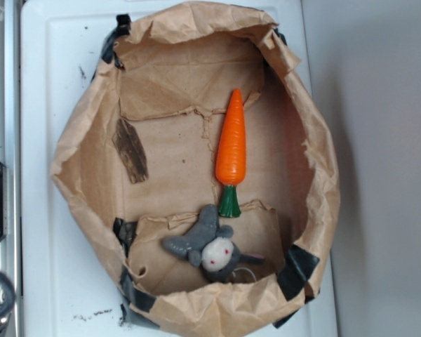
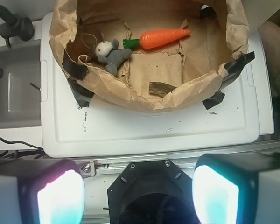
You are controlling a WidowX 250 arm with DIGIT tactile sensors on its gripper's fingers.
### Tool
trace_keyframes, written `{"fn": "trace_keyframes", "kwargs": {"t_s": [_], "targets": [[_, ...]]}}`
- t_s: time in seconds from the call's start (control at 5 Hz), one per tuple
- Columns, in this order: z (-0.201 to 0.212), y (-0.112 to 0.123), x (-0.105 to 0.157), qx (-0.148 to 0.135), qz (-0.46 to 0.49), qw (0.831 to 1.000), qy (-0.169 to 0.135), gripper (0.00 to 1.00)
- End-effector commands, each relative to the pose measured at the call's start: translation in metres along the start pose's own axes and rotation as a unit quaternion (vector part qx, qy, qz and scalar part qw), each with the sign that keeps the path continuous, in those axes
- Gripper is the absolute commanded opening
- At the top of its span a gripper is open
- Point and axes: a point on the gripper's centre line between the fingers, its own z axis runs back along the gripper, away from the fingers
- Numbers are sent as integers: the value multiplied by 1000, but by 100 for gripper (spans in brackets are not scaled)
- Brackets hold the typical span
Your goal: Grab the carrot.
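The carrot [image 1: 232,142] is glossy orange with a dark-green stem and lies on the floor of a brown paper bag [image 1: 77,147]; its tip points to one side and its stem to the other. The wrist view shows the carrot [image 2: 163,37] lying crosswise near the top. My gripper [image 2: 137,193] is open with nothing between its fingers. It hangs well back from the bag, over the robot's black base. The gripper does not show in the exterior view.
A small grey-and-white plush animal [image 1: 212,247] lies just below the carrot's stem. A strip of dark wood [image 1: 130,149] rests against the bag's left inner side. The bag stands on a white plastic lid [image 2: 144,123], held open by black tape [image 2: 74,70].
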Motion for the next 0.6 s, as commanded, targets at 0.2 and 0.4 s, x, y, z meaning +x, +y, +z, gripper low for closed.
{"fn": "trace_keyframes", "kwargs": {"t_s": [0.2, 0.4], "targets": [[-51, 19, 102, 9, 241, 970, -26, 100], [-51, 19, 102, 9, 241, 970, -26, 100]]}}
